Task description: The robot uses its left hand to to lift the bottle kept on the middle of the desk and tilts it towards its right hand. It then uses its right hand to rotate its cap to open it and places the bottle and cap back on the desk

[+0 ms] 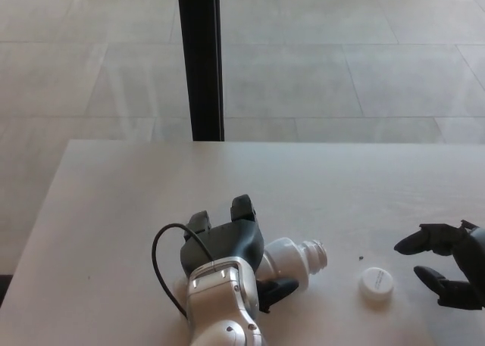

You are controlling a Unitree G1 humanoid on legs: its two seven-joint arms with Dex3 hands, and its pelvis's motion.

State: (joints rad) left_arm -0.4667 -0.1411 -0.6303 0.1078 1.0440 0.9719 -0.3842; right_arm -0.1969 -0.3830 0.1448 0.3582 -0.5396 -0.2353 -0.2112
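Head view looking down on a pale desk (151, 187); tiled floor and a dark vertical post (201, 58) fill the top of the frame.

Lower centre: the left hand (227, 244) is wrapped over a white bottle (292, 259). Two fingers (242, 208) curl over the top and the thumb shows underneath, so it's gripping the bottle body. The bottle lies on its side on the desk w/ its open, threaded neck pointing to frame right. Its base is mostly hidden behind the hand.

The white cap (375, 283) lies flat on the desk, lower right, near the bottle mouth but apart from it.

The right hand (447, 266) sits at the far right edge, fingers spread, holding nothing, just beside the cap.

Risks: if the left hand lets go while the bottle is on its side, it could roll right and knock the cap, or spill any contents out of the open neck. The right hand could also nudge the cap.

Room: plenty of bare desk above and left of the bottle; the desk's left edge is well apart. The near edge is out of frame.
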